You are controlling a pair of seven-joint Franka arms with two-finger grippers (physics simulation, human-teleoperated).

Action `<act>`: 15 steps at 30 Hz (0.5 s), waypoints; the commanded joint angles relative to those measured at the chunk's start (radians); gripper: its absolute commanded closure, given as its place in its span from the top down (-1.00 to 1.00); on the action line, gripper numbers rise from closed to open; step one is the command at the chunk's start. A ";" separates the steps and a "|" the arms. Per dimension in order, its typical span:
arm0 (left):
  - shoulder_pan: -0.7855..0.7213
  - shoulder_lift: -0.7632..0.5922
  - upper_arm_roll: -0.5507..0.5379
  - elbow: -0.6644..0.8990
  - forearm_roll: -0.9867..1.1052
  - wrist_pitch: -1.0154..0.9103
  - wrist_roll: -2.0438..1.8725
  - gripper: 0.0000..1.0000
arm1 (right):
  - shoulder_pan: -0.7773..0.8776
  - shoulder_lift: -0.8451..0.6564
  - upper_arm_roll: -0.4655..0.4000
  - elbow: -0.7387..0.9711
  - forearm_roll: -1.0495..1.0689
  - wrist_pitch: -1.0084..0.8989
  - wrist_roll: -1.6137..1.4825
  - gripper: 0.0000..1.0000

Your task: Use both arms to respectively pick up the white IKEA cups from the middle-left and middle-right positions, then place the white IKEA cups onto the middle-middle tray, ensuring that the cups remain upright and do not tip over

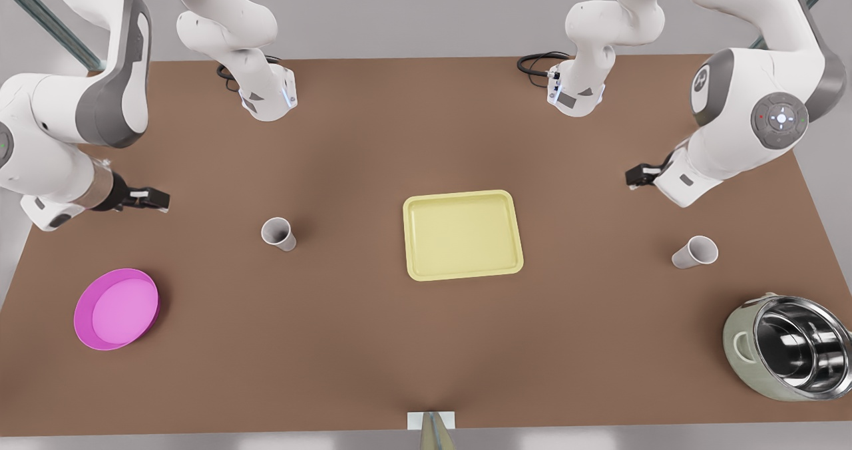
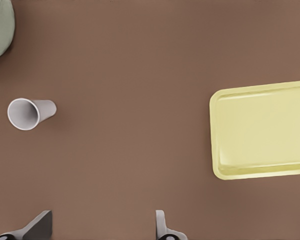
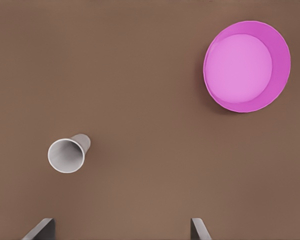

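High front view (downward wrist views)

A pretend robot lab: two white arms are standing over a plain brown table, with grey walls and metal bars showing behind.

Brown table (grey surround)

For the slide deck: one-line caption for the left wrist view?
Open left gripper above table, white cup and yellow tray ahead.
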 commanded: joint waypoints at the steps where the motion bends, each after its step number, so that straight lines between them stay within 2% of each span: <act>1: -0.005 -0.002 0.000 -0.002 -0.002 0.051 -0.117 1.00 | 0.001 0.001 -0.001 0.001 0.005 0.088 0.003 1.00; 3: -0.005 0.036 0.097 -0.030 -0.039 0.152 0.000 1.00 | 0.010 0.018 -0.001 0.009 0.002 0.077 0.028 1.00; 5: 0.046 0.164 0.163 -0.084 -0.034 0.404 0.147 1.00 | 0.013 0.113 0.004 0.006 0.020 0.091 0.016 1.00; 6: 0.074 0.208 0.186 -0.084 -0.034 0.458 0.214 1.00 | 0.013 0.153 0.004 -0.005 0.056 0.101 0.014 1.00; 9: 0.172 0.285 0.244 -0.085 -0.033 0.554 0.368 1.00 | 0.074 0.161 0.004 -0.094 0.057 0.169 0.065 1.00; 10: 0.182 0.293 0.278 -0.105 -0.033 0.608 0.406 1.00 | 0.087 0.156 0.004 -0.140 0.052 0.245 0.094 1.00; 15: 0.238 0.343 0.281 -0.169 -0.037 0.695 0.411 1.00 | 0.100 0.113 0.006 -0.311 0.066 0.430 0.097 1.00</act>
